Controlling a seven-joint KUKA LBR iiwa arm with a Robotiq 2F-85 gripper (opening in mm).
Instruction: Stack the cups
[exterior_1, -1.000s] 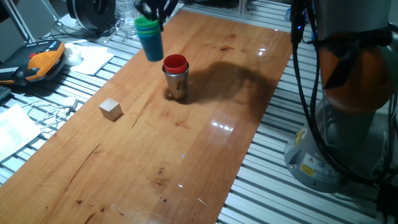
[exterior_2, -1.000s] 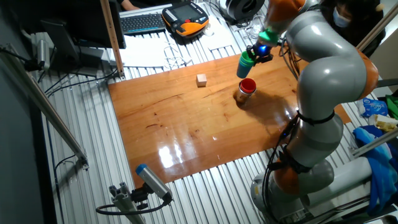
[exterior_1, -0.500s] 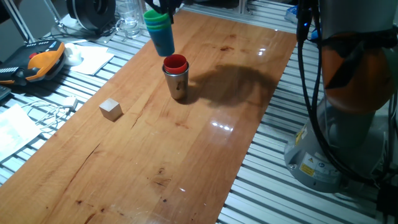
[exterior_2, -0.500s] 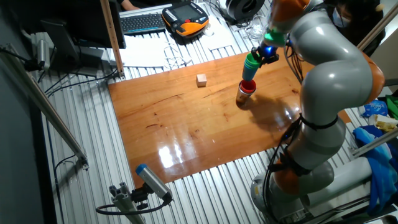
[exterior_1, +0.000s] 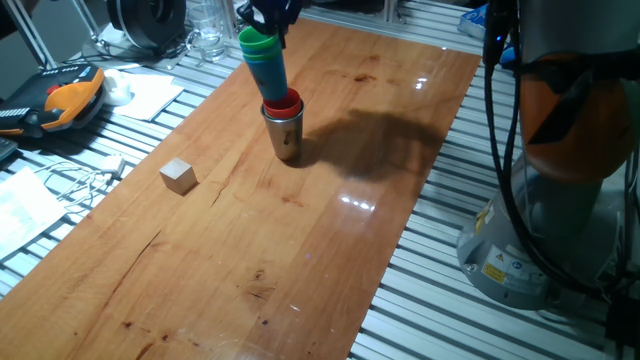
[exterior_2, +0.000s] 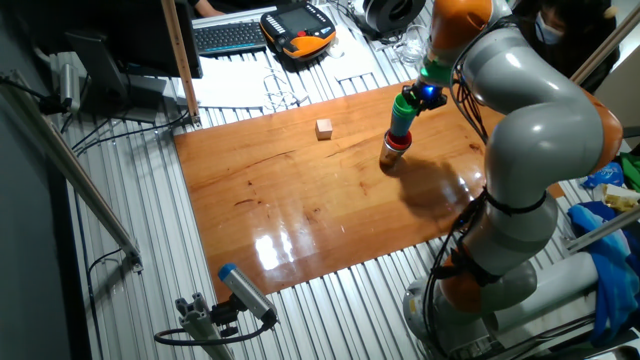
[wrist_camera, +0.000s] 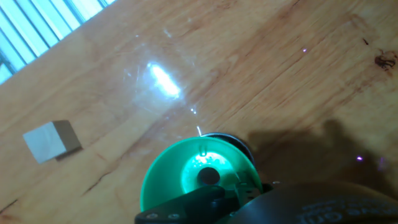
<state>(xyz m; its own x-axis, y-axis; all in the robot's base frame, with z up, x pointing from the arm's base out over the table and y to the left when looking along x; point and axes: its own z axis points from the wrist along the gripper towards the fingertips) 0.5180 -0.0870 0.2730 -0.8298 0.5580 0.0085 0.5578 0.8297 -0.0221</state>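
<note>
One fixed view is showing you the black two-finger gripper (exterior_1: 268, 14) closing its jaws on the rim of a green plastic tumbler (exterior_1: 258, 40), which is nesting inside a blue plastic tumbler (exterior_1: 270, 75). That nested pair is leaning slightly, and its lower end is sitting in the mouth of a red plastic tumbler (exterior_1: 287, 101) that is itself standing inside the shiny steel cup (exterior_1: 285, 135). The steel cup is standing upright on the wooden counter (exterior_1: 330, 240), towards its far end and about midway between the left edge and the right. The small wooden cube (exterior_1: 178, 176) is lying well apart, close to the left edge. In the hand view you are looking straight down into the green tumbler (wrist_camera: 198, 168), with the cube (wrist_camera: 52, 140) off to the left.
</note>
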